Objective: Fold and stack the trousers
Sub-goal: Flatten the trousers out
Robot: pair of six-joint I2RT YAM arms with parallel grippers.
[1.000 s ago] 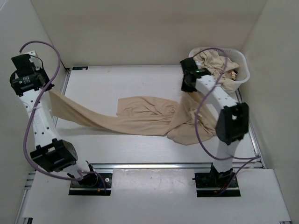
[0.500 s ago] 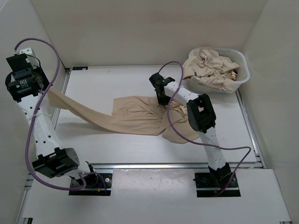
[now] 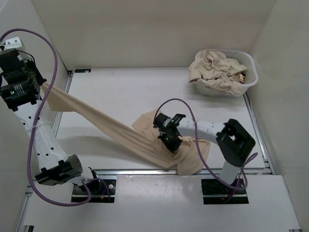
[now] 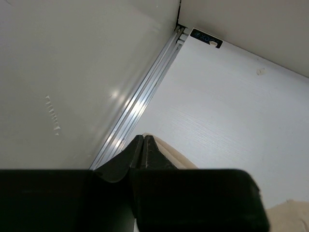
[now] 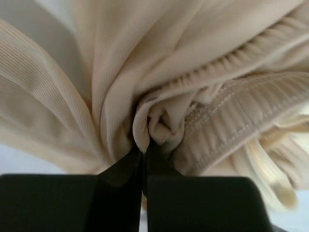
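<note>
While the left gripper [image 3: 42,87] holds one leg end of the trousers [image 3: 116,133] pinched in its closed jaws high at the table's [image 3: 111,92] left edge, the fabric stretches diagonally down to the near middle. There the right gripper [image 3: 170,141], jaws clamped shut, bunches the ribbed waistband [image 5: 231,96]. A white laundry basket [image 3: 248,79] of more beige cloth sits at the far right corner.

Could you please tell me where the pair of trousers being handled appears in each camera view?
Top external: the trousers stretch from far left to near centre.
Left wrist: a tan edge beside the fingers and a patch at the lower right corner.
Right wrist: bunched fabric fills the frame.
Shared landmark: the white table.
</note>
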